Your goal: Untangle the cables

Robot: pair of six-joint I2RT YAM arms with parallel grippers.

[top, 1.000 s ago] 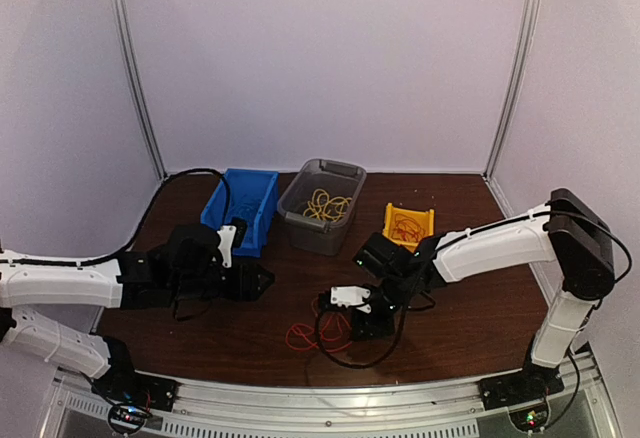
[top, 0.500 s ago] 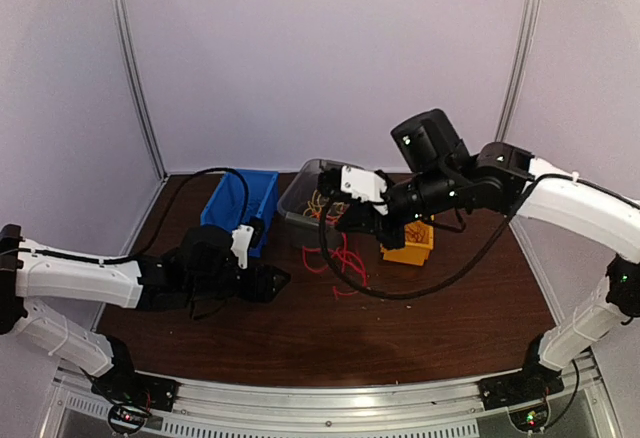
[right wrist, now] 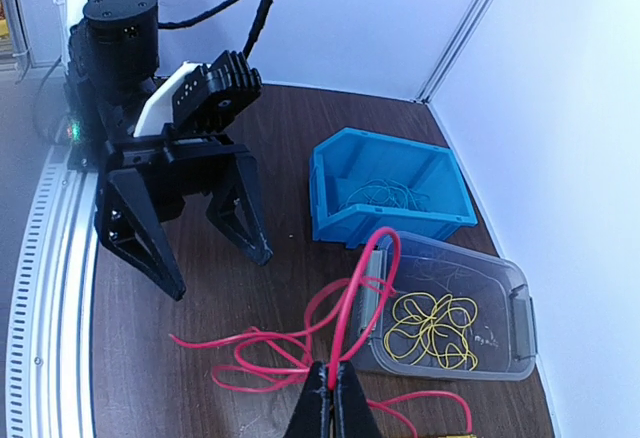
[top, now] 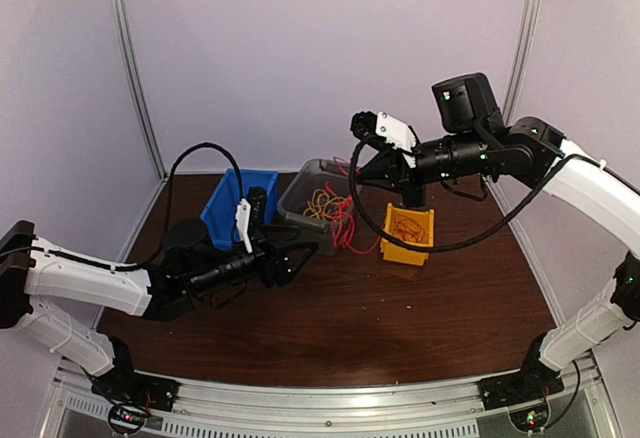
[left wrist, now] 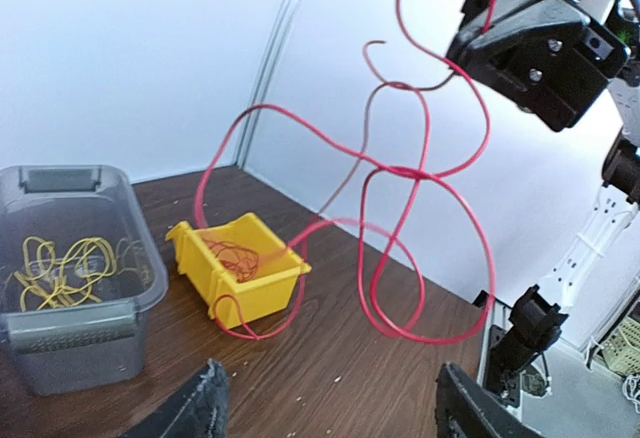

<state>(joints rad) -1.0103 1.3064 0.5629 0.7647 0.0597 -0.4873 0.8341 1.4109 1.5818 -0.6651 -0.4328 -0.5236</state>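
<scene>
My right gripper (top: 354, 178) is raised above the table, shut on a red cable (top: 346, 216). In the right wrist view its tips (right wrist: 331, 398) pinch the red cable (right wrist: 368, 280) at a bend. The cable hangs in tangled loops (left wrist: 430, 173), its lowest loop touching the table by the yellow bin (left wrist: 240, 276). My left gripper (top: 305, 255) stands open high over the table, left of the hanging loops, with nothing between its fingers (left wrist: 195, 410). Yellow cables (right wrist: 435, 323) lie in the grey bin (right wrist: 505, 288). Thin blue cables (right wrist: 385, 196) lie in the blue bin (right wrist: 330, 173).
The yellow bin (top: 388, 248) holds a bundle of reddish-orange wire (top: 408, 226). The blue bin (top: 218, 203), grey bin (top: 300, 228) and yellow bin stand in a row at the back of the brown table. White walls and metal posts enclose the table.
My right gripper shut on the red cable down on the table and lifted it high toward the back. My left arm reached forward to the right, its jaws a little wider.
</scene>
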